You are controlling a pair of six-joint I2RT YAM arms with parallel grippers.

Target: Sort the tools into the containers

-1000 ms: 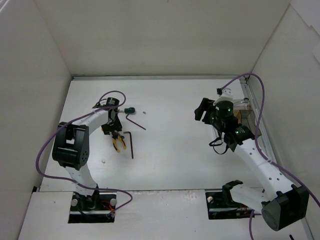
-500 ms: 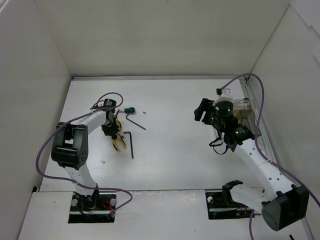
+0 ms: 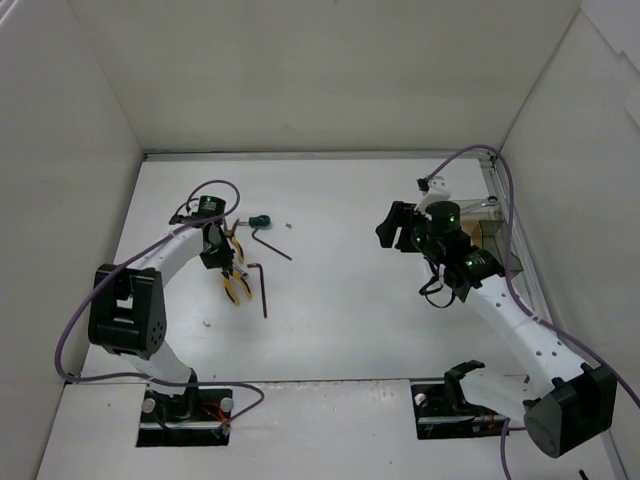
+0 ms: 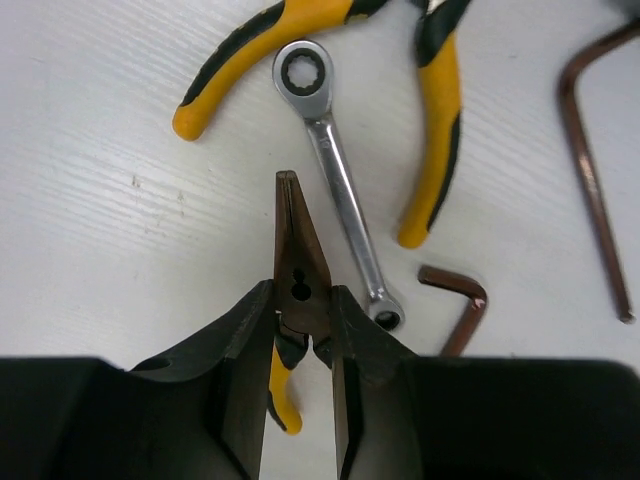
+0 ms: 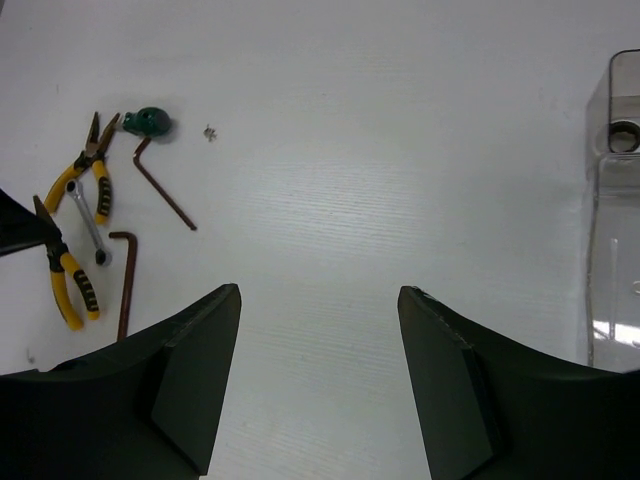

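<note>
A tiny loose screw (image 3: 288, 225) lies on the white table (image 3: 350, 300), far left of centre — white walls (image 3: 300, 70) close in left, far and right.

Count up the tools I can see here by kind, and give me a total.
Yellow-handled pliers: 2
Silver wrenches: 2
Green-handled screwdriver: 1
Hex keys: 2
Total: 7 tools
</note>
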